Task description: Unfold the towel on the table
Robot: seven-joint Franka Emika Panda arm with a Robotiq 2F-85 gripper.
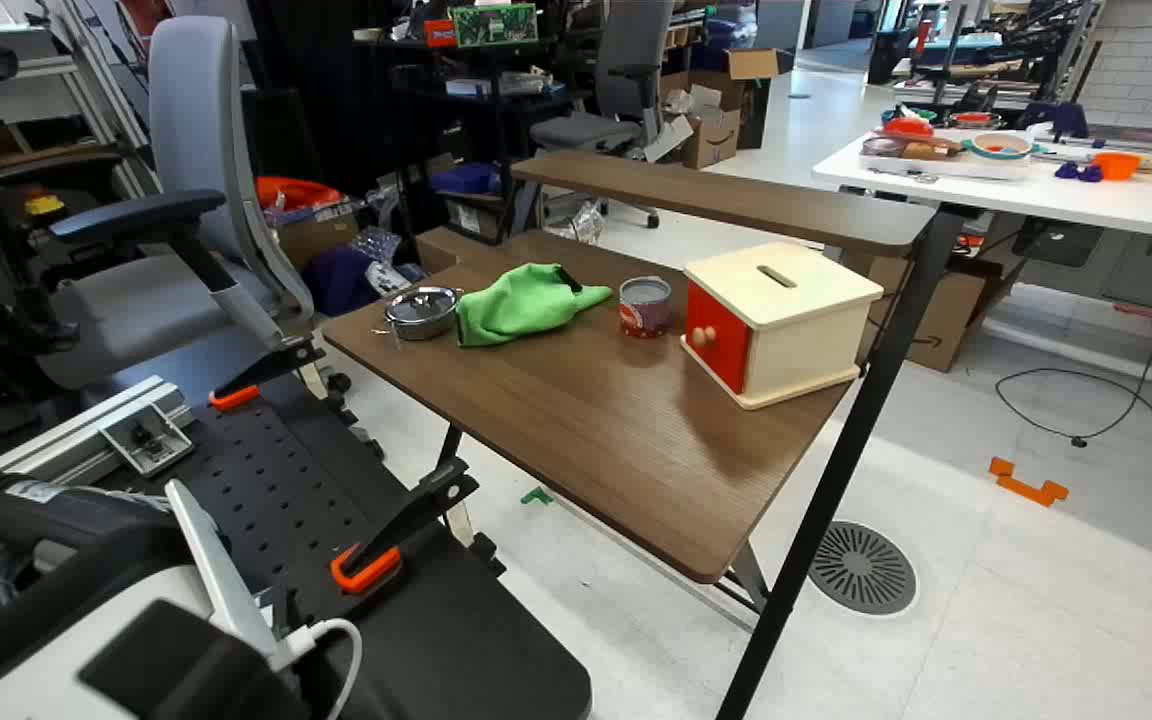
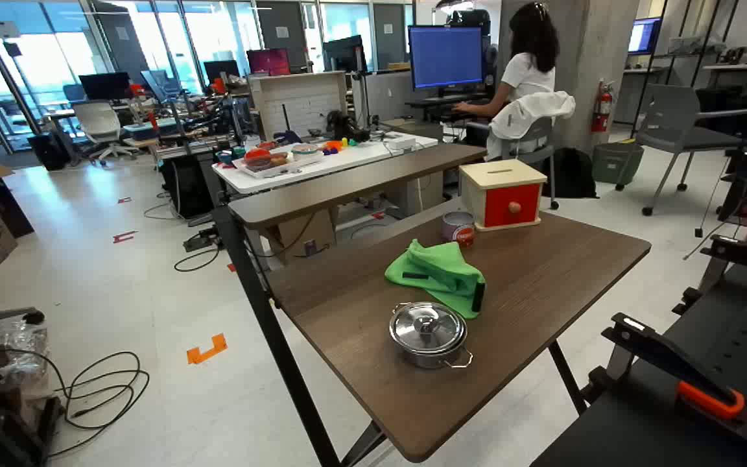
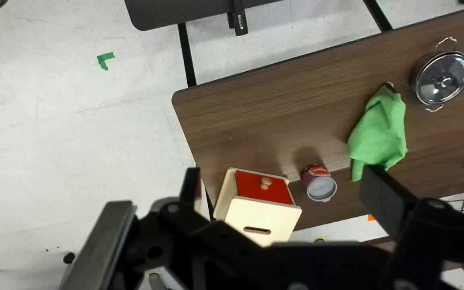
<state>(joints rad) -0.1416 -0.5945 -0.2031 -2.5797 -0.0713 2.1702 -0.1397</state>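
One green towel point(image 3: 380, 131) is seen bunched at right of wrist view, between pot point(image 3: 437, 80) and can point(image 3: 319, 183). Fingers point(image 3: 387, 199) parted, nothing grasped; a single layer should be pinched, drawn clear of both.

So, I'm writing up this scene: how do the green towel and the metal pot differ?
Look: the green towel is matte cloth, while the metal pot is shiny and silvery.
Pose: the green towel lies bunched in folds, while the metal pot stands upright with its lid on.
Outline: the green towel is irregular; the metal pot is round.
Both rest on the brown table.
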